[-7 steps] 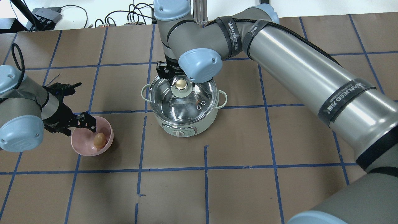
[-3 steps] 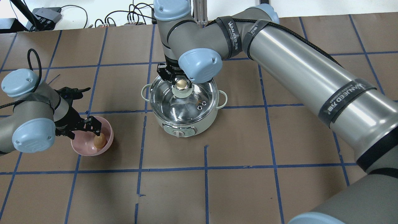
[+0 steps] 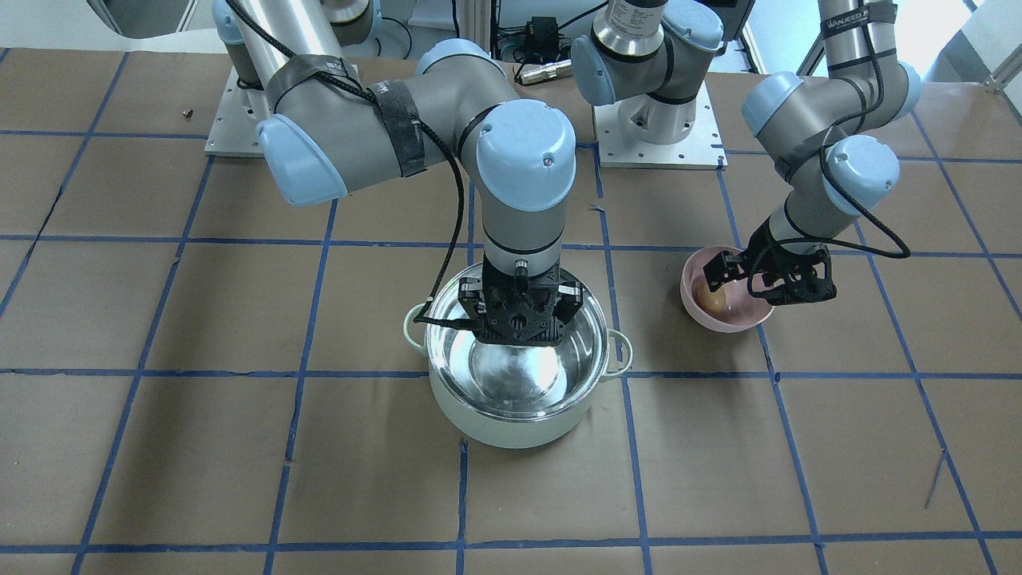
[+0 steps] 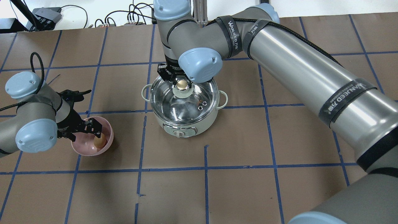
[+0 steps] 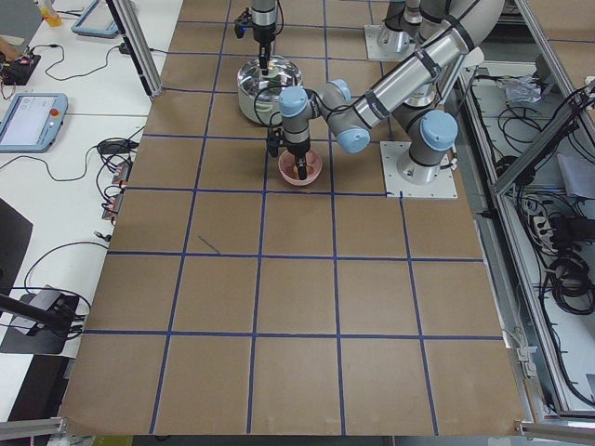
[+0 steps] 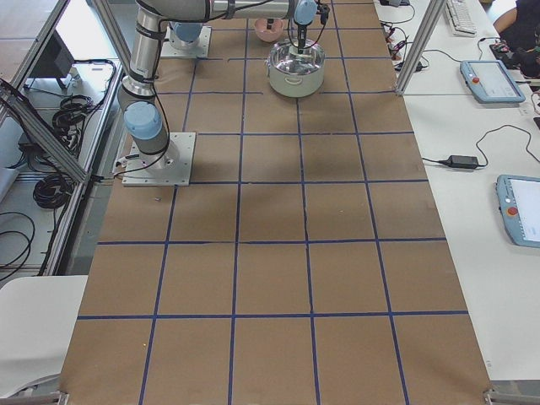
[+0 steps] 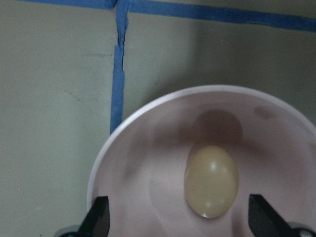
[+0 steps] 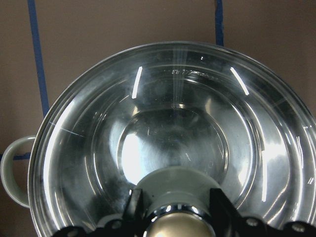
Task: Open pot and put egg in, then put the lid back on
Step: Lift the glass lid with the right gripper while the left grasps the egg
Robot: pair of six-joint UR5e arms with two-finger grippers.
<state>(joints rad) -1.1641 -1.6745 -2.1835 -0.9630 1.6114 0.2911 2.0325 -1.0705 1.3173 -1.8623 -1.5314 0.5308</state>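
Pot [image 4: 186,126]: mid-table, lid [image 4: 202,93] covering it.
Bowl [image 4: 108,130]: pink, well apart on the robot's left.
Right gripper [image 8: 175,200]: clamped on knob [image 4: 182,84]; the front view hides that knob, the overhead shows it.
Left gripper [image 7: 180,210]: spread wide, straddling egg.
Egg [image 7: 211,181]: in bowl, on its side, long axis crosswise to fingers; overhead half-hides it.

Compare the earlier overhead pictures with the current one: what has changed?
The left gripper came down lower at the pink bowl, open and straddling the egg, not yet gripping. Unchanged: egg in bowl, lid on the pot, right gripper at the lid's knob.
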